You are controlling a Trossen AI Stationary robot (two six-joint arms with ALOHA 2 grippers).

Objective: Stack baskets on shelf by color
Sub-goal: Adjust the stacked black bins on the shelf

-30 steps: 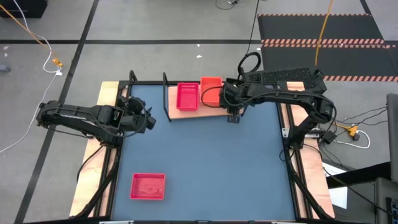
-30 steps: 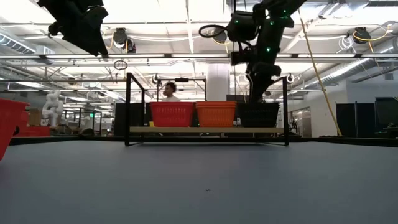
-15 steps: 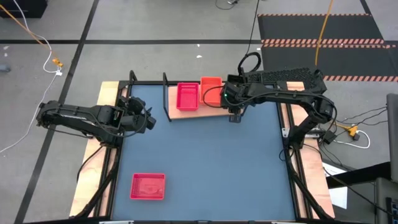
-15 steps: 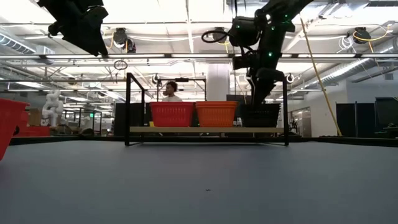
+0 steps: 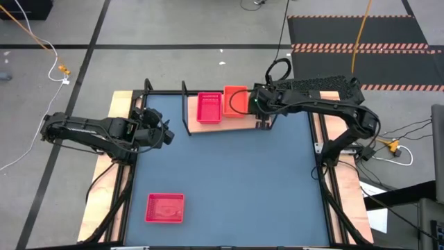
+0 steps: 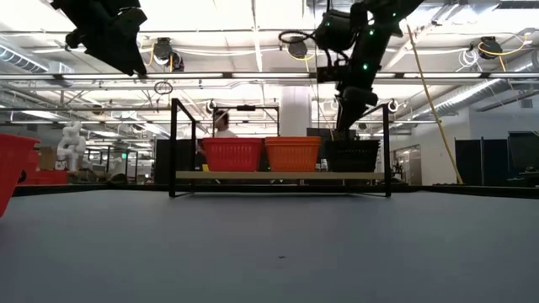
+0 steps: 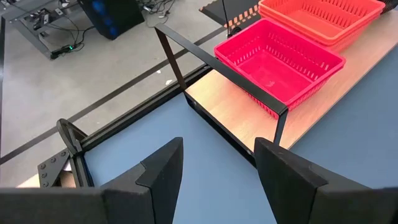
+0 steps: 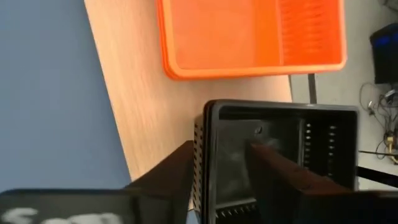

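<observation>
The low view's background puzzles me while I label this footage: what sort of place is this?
Probably a large robotics lab or workshop. Long ceiling light strips and exposed pipes run overhead, another pale robot stands far off, and a person shows behind the shelf holding the baskets.

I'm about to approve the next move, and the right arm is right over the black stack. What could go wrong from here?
The right gripper straddles the wall of the black basket; lifting away could drag it along the shelf or into the orange basket. One pinkish-red basket lies far off at the table's near edge; the left gripper, open, may have a long reach.
</observation>
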